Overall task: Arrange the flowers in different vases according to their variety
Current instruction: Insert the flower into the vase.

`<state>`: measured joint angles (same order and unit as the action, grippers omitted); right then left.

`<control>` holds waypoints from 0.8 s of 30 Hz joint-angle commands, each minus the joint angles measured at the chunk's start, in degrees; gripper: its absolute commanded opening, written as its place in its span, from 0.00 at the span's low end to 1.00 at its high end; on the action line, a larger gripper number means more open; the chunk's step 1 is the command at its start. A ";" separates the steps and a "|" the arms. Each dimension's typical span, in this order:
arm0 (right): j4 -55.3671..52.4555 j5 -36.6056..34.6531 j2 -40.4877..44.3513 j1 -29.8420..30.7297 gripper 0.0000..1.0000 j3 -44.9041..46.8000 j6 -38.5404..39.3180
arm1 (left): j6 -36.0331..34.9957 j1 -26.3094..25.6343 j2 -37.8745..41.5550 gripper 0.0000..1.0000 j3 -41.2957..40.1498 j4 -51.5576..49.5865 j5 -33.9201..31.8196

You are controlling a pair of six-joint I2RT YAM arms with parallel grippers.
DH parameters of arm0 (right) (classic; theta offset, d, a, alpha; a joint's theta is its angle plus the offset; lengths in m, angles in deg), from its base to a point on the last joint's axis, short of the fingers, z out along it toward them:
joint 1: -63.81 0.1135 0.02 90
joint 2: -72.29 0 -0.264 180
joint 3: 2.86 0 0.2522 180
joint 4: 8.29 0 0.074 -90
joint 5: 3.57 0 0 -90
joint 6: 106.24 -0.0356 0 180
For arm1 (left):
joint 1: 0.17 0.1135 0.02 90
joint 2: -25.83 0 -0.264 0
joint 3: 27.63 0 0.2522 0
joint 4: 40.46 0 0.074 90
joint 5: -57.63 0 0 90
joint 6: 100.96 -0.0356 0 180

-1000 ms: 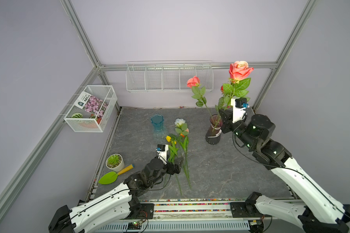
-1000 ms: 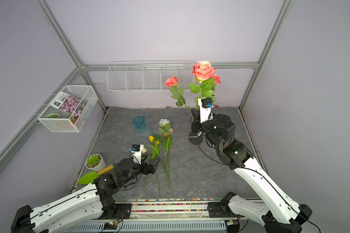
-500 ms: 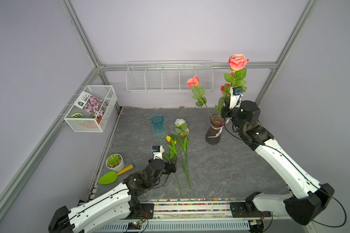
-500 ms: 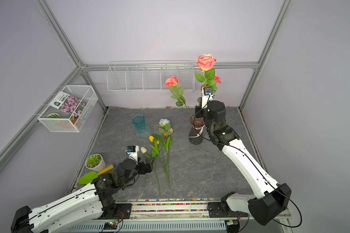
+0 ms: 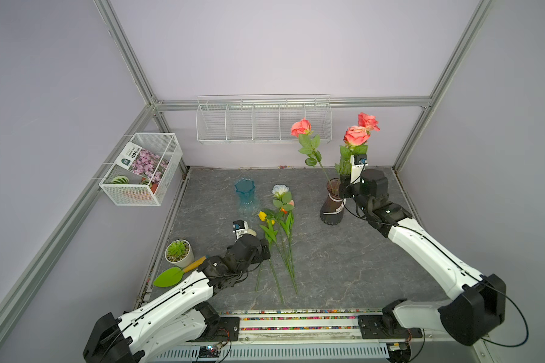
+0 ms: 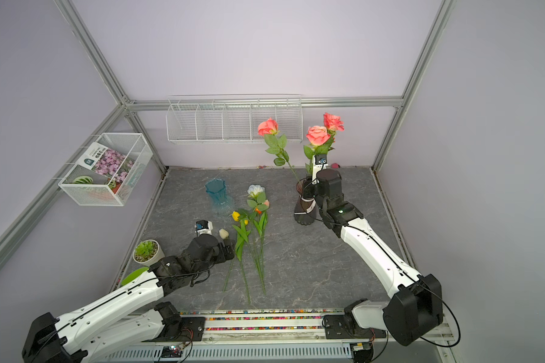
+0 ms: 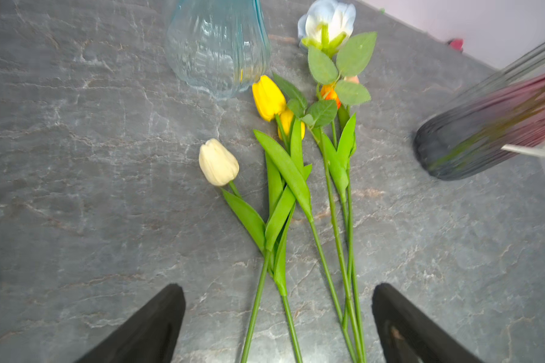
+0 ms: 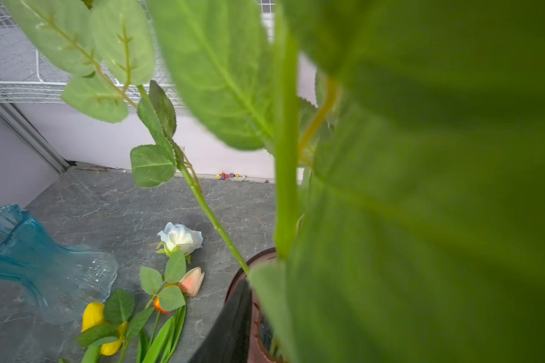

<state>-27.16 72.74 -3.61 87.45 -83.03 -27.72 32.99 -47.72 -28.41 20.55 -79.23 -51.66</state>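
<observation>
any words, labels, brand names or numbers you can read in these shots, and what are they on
No text here can be read outright.
Flower-picture packet in the wire basket: dark print and a small logo on its white upper part, too small to read in both top views.
Teal vase: no writing visible.
Maroon vase: no writing visible.

Grey marbled tabletop (image 5: 343, 267). Standing upright on it: teal-blue vase (image 5: 244, 196) mid-back, dark maroon vase (image 5: 331, 210) well apart toward right arm's side, white succulent pot (image 5: 184, 262) near left edge. Lying flat between vases, stems crossing: white-blue rose (image 5: 280, 190), yellow tulips (image 5: 262, 216), orange tulip (image 7: 329, 93), pink tulip (image 8: 192, 281); cream tulip (image 7: 218, 162) just beside bunch. Green scoop (image 5: 170, 277), yellow handle, beside pot. Small coloured bits (image 8: 230, 176) along back wall.
</observation>
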 commanded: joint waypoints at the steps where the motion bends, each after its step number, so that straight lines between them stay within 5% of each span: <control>1: -4.26 1.45 2.65 -0.26 0.45 -2.27 -1.46 | 0.36 0.40 -2.30 0.93 2.96 -1.31 3.80; 4: -9.15 3.36 4.07 -0.35 0.51 -4.97 -2.75 | 1.57 0.50 -4.21 0.89 4.06 -0.35 6.05; 10: -16.81 7.73 9.01 -0.38 0.65 -5.91 -5.80 | 10.21 0.90 -8.33 0.63 6.34 1.78 10.56; 19: -20.71 10.42 19.31 -0.35 0.76 3.16 -7.10 | 20.42 0.90 -27.19 0.54 16.46 -2.23 12.72; 24: -20.36 11.37 25.01 -0.35 0.78 9.66 -8.10 | 22.17 0.88 -39.56 0.32 25.42 -8.30 14.81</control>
<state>-46.81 82.71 19.10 87.34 -75.82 -34.52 52.51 -47.04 -63.62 41.79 -82.38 -38.66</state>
